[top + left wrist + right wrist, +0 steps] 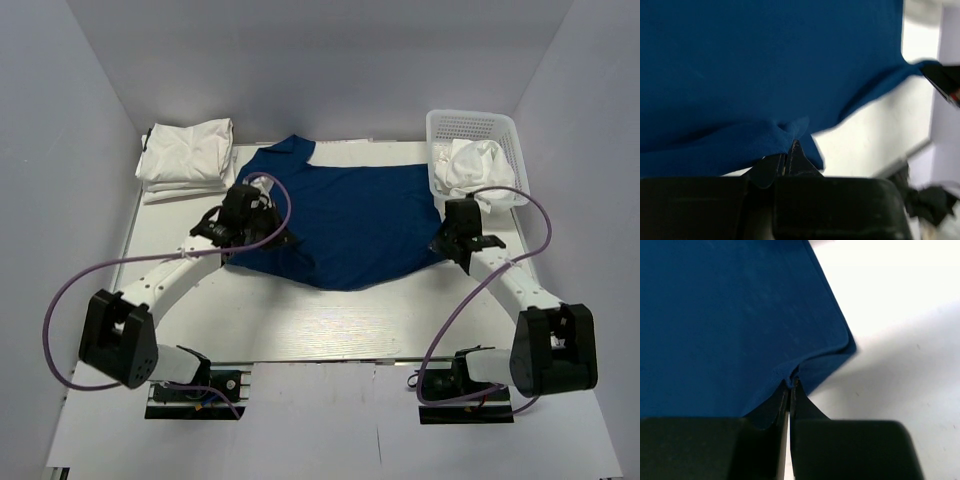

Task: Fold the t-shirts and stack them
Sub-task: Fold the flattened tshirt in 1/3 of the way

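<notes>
The royal blue t-shirt (345, 220) lies spread across the middle of the table, its lower edge sagging toward me. My left gripper (262, 228) is shut on the shirt's near part, well in from its left edge; the left wrist view shows the cloth (740, 75) pinched between the closed jaws (789, 145). My right gripper (452, 243) is shut on the shirt's right edge; the right wrist view shows a fold of blue cloth (740, 315) nipped at the closed fingertips (791, 382). A stack of folded white t-shirts (188, 157) sits at the back left. A crumpled white t-shirt (478, 170) lies in the basket.
A white plastic mesh basket (470, 125) stands at the back right corner. Purple cables loop from both arms over the table sides. The table's front edge (330, 360) runs just ahead of the arm bases.
</notes>
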`<state>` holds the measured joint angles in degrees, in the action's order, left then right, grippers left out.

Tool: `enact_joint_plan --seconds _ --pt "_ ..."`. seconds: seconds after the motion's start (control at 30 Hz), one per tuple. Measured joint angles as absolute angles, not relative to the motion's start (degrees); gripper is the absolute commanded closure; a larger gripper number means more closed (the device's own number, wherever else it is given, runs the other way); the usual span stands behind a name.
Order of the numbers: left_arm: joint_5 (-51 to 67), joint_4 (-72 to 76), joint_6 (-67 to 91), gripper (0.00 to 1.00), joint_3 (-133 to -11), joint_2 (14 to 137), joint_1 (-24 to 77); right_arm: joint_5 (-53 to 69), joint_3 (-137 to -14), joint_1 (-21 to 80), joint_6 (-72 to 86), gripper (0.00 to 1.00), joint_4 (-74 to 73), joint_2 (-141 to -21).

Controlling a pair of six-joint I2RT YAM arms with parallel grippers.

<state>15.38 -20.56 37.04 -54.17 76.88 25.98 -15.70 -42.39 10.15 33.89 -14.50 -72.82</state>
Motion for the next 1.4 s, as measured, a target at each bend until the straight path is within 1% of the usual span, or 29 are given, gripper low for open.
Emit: enact_joint_plan --seconds 0.2,0.33,0.57,0.73,0.77,0.83,0.87,0.9,0.93,0.97,1.0,1.03,1.07,1.1,1.17,1.23,1.27,1.33,1.4 --pt "5.3 -21.2 34.4 1.00 -67.5 85.8 24.8 -16.5 -50.2 10.2 33.6 1.00 -14.7 -77.3" --pt "1.4 -20.9 32.3 1.00 -75.0 90.8 23.2 -18.3 -54.1 10.1 33.3 1.00 -15.3 -79.8" --pt "-2.2 -18.8 28.1 1.00 -79.4 98.0 20.5 -21.3 -61.7 10.1 32.2 1.00 -17.1 -86.0" --pt "-2.6 -16.8 25.2 1.00 -82.2 103.2 18.5 -23.4 -66.3 10.1 31.9 1.00 -18.6 -91.3" --pt "-2.5 -16.1 24.6 1.00 -83.2 104.5 18.1 -24.0 -66.8 10.1 31.9 0.95 -19.1 -92.1" --pt "-2.3 -15.1 23.7 1.00 -85.3 107.4 17.2 -24.8 -67.6 10.1 31.9 0.90 -20.1 -93.4" --pt "-2.2 -14.5 23.3 1.00 -86.3 108.8 17.0 -25.2 -67.9 10.1 31.9 0.83 -20.3 -94.0" --pt "-2.1 -14.1 23.0 0.92 -87.6 110.5 16.7 -25.3 -68.3 10.1 31.9 0.79 -20.6 -94.7" --pt "-1.9 -14.0 22.6 0.80 -89.2 112.4 16.3 -25.3 -68.9 10.1 31.8 0.77 -21.0 -95.2" --pt "-1.8 -13.8 22.2 0.64 -90.8 114.5 15.9 -25.3 -69.3 10.1 31.7 0.71 -21.3 -95.7" --pt "-1.8 -14.1 21.9 0.40 -92.7 116.4 15.6 -25.3 -70.0 10.1 31.7 0.67 -21.5 -96.1" --pt "-1.6 -15.1 22.1 0.01 -95.9 119.1 15.3 -25.3 -70.5 10.1 31.5 0.61 -21.6 -96.4" --pt "-1.7 -16.1 21.8 0.00 -98.8 121.4 15.0 -25.3 -71.3 10.1 31.5 0.56 -21.8 -96.7" --pt "-1.8 -17.7 22.7 0.00 -102.4 124.1 14.6 -25.4 -71.8 10.1 31.4 0.47 -21.8 -96.8" --pt "-1.9 -20.6 23.0 0.00 -108.4 128.2 13.7 -25.3 -72.5 10.2 31.1 0.40 -22.2 -96.8" --pt "-1.8 -22.8 23.4 0.00 -111.4 130.1 12.8 -24.7 -72.6 10.2 30.6 0.15 -22.1 -96.7" --pt "-1.4 -23.8 23.6 0.00 -111.4 130.1 12.4 -24.2 -72.5 10.2 30.2 0.10 -22.2 -96.6" --pt "-0.3 -24.3 24.0 0.00 -110.3 129.4 11.7 -22.8 -71.9 10.6 28.8 0.10 -22.0 -95.8" --pt "1.1 -23.0 24.1 0.00 -105.6 127.0 11.2 -21.1 -70.4 11.2 27.7 0.10 -20.9 -94.5"
